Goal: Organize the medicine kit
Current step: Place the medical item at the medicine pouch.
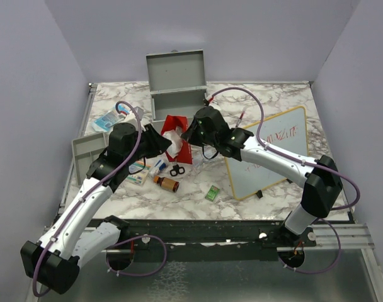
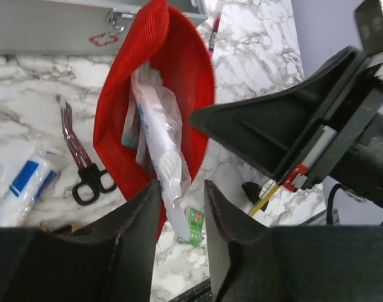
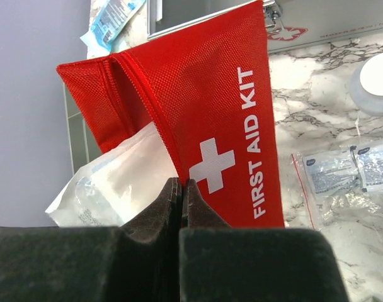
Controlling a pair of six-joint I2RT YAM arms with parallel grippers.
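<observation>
The medicine kit [image 1: 177,100], a grey metal box, stands open at the back of the table; its front shows in the left wrist view [image 2: 53,25]. In front of it hangs a red FIRST AID KIT pouch [image 1: 177,135] [image 3: 223,107], mouth open. My right gripper [image 1: 188,133] [image 3: 182,184] is shut on the pouch's zipper edge. A clear plastic packet [image 2: 163,145] [image 3: 116,179] sticks out of the pouch [image 2: 179,69]. My left gripper [image 1: 166,141] [image 2: 182,189] has its jaws apart, with the packet's end between them, against the left finger.
Black-handled scissors [image 1: 177,170] [image 2: 84,163], a brown bottle [image 1: 167,183] and a small green packet [image 1: 211,193] lie in front of the pouch. A shallow grey tray [image 1: 84,154] sits at left, a wood-framed whiteboard [image 1: 270,151] at right. Sachets [image 3: 342,170] lie on the marble.
</observation>
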